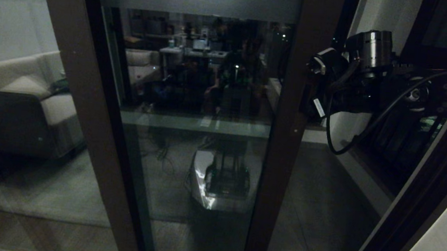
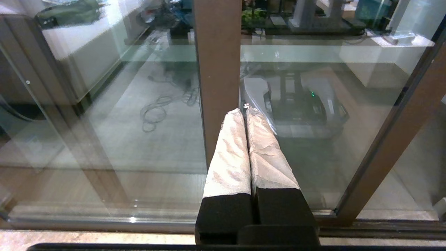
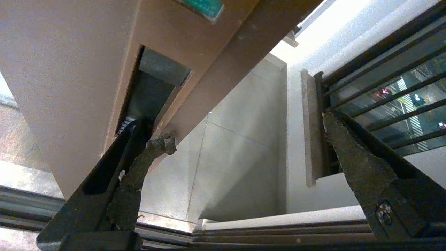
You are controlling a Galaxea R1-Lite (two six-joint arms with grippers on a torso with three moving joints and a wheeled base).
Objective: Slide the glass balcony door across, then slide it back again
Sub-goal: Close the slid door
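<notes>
The glass balcony door (image 1: 197,98) fills the middle of the head view, with a frosted band across its top and dark brown stiles. My right gripper (image 1: 311,103) is at its right stile (image 1: 287,148). In the right wrist view that gripper (image 3: 244,136) stands wide open. One fingertip (image 3: 141,130) sits inside the stile's recessed handle slot (image 3: 153,87), and the other finger (image 3: 352,164) hangs free out in the gap. My left gripper (image 2: 245,111) is shut on nothing, with its white-wrapped fingers pressed together. Its tips are right at a brown post (image 2: 217,69) low on the glass.
A dark-framed barred side window (image 3: 386,87) stands close on the right, beyond a white wall (image 3: 244,146). The floor track (image 3: 278,240) runs under the door. My own base is reflected in the glass (image 1: 222,178). A pale sofa (image 1: 26,86) shows at the left.
</notes>
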